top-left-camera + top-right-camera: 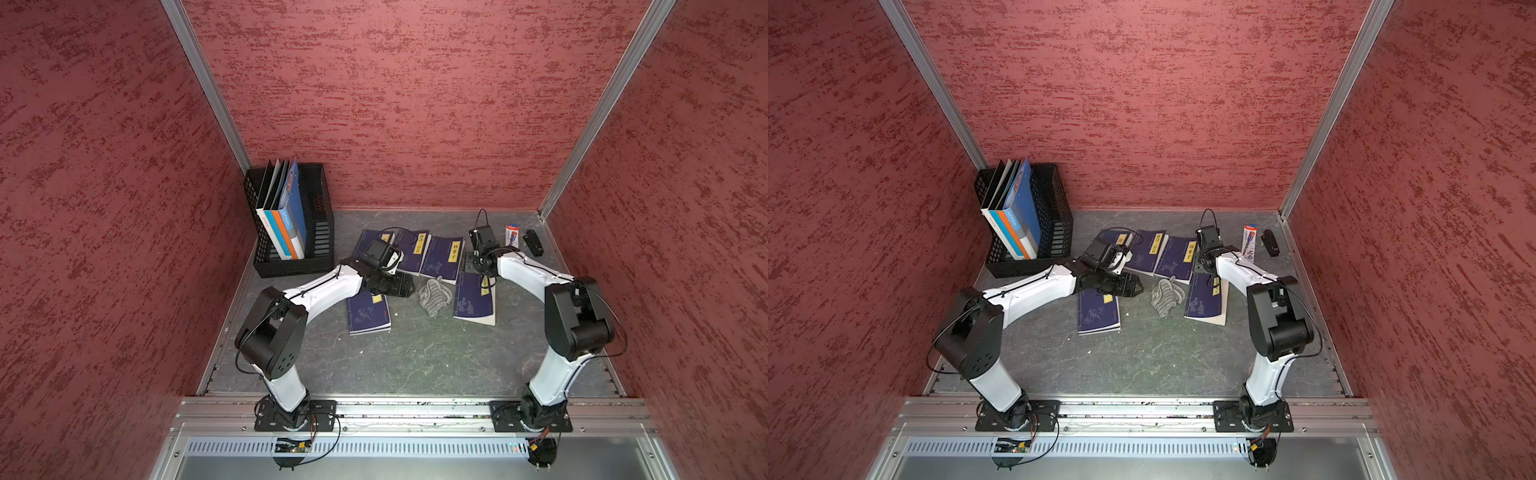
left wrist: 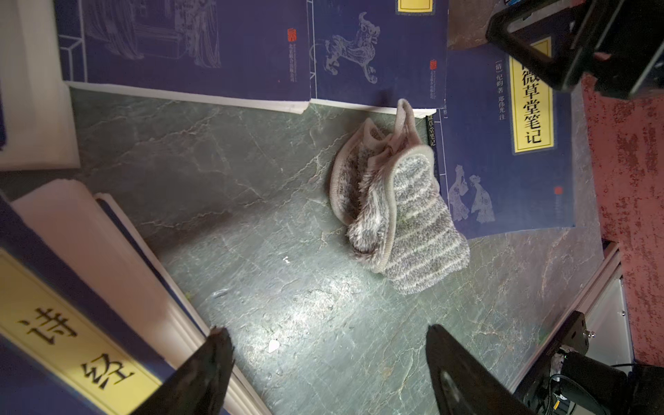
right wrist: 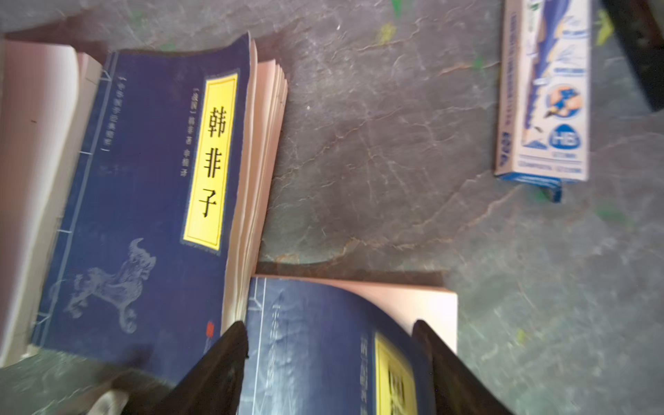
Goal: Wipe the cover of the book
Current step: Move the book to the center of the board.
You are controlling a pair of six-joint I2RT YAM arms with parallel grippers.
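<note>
Left wrist view puts the left gripper [image 2: 325, 327] at lower centre, jaws apart and empty over bare desk [image 2: 233, 222]. Right of centre the grey striped cloth [image 2: 395, 208] lies crumpled, just beside the blue book [image 2: 503, 161] at the frame's right. Right wrist view shows the right gripper [image 3: 328, 323] over that book's cover, jaws apart, gripping nothing. Wiping looks unstarted; fetching the cloth seems in hand. Next: advance the left jaws, straddle the cloth, clamp.

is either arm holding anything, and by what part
nothing held: left gripper open over the table, short of the cloth; right gripper open above a blue book.
</note>
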